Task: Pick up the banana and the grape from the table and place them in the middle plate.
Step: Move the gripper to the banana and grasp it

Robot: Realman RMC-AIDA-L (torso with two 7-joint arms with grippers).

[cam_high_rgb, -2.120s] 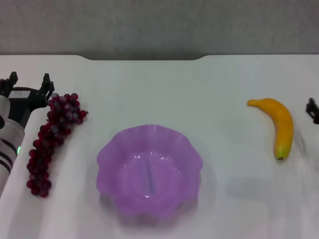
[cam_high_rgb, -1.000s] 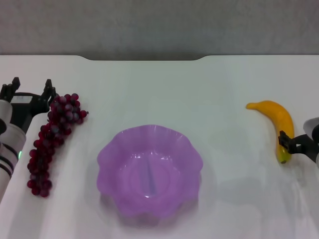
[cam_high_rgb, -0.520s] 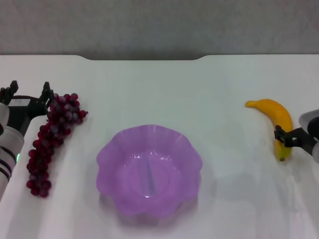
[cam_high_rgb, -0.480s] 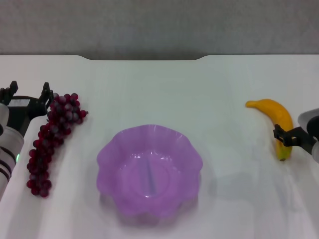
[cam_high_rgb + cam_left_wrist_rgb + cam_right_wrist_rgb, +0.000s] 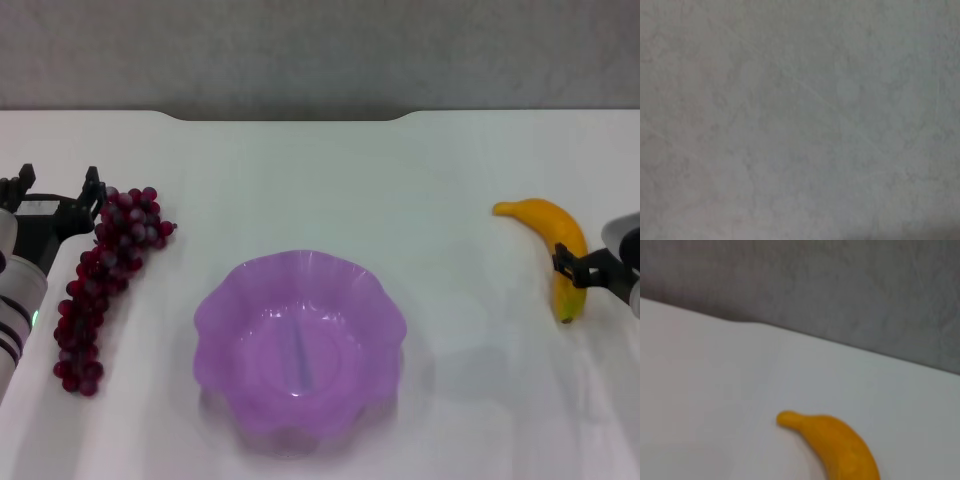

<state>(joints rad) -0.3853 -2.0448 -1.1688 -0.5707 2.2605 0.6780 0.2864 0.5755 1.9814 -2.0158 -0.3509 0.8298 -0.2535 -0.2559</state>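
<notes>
While the left gripper [image 5: 55, 190] sits spread at the table's [image 5: 300, 180] left edge, just beside the grape [image 5: 105, 280], whose bunch runs far-to-near, the middle plate [image 5: 385, 300] has bare table all around. Near the right edge, the banana [image 5: 560, 245] lies lengthwise, tip nearward; whether the right gripper [image 5: 585, 268] grips it, I cannot tell.

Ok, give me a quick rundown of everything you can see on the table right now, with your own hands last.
grape: one bunch, dark red-purple, on the robot's left side of the table, lying outside the plate.
banana: one, yellow-orange, on the right side of the table.
middle plate: one, translucent purple, scalloped rim, centre, nothing in it.
table: one, white, under everything.
left hand: black, open, beside the far end of the grape.
right hand: black, at the banana's near half; only one finger shows.
</notes>
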